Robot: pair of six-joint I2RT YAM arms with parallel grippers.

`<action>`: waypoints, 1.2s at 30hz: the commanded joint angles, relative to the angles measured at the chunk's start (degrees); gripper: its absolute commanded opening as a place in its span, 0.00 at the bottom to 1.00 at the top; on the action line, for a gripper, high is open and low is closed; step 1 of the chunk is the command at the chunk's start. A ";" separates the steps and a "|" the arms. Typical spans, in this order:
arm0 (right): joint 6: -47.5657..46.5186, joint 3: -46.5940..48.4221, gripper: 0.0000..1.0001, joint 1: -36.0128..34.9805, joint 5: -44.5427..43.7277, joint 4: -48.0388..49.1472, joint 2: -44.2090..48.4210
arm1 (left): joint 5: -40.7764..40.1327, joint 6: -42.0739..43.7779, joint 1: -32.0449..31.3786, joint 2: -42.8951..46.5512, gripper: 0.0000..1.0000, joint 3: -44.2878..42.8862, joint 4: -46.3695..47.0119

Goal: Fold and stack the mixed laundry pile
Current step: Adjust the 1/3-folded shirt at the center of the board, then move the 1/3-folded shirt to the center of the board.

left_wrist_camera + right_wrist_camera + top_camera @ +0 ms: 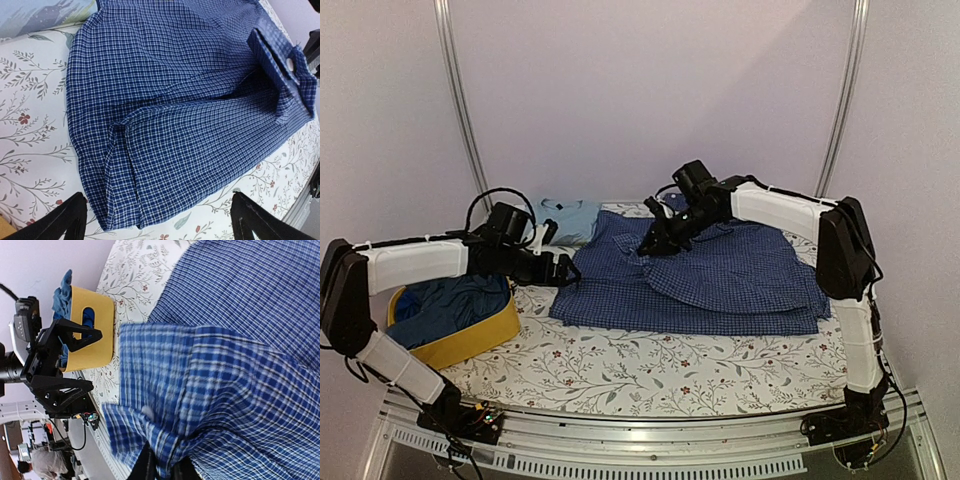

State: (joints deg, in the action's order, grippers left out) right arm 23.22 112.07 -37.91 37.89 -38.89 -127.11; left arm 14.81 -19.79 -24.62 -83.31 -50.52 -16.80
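Checked shirt (pixel 720 275): light, limp, drapey; lies flat below R gripper (pixel 655 240), just ahead of L gripper (pixel 565 270). R pinches cuff (pixel 282 70); L spread wide, empty. I'd grab edges/corners.

The checked shirt (pixel 720 280) lies spread mid-worktop (pixel 650 370), the right tool (pixel 648 245) on its 11 o'clock part, the left tool (pixel 568 272) at its 9 o'clock edge, a yellow basket (pixel 470 338) at 8 o'clock.
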 commanded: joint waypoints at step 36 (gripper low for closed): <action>-0.73 -54.76 0.65 15.32 -12.48 5.51 22.87 | -4.75 -0.57 -10.56 -29.64 0.94 -16.63 -15.47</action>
State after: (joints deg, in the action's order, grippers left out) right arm 20.58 64.88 -22.22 26.26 -31.22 -107.22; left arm 11.75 -16.60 -32.21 -114.91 -74.26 -24.69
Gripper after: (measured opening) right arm 0.644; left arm 0.947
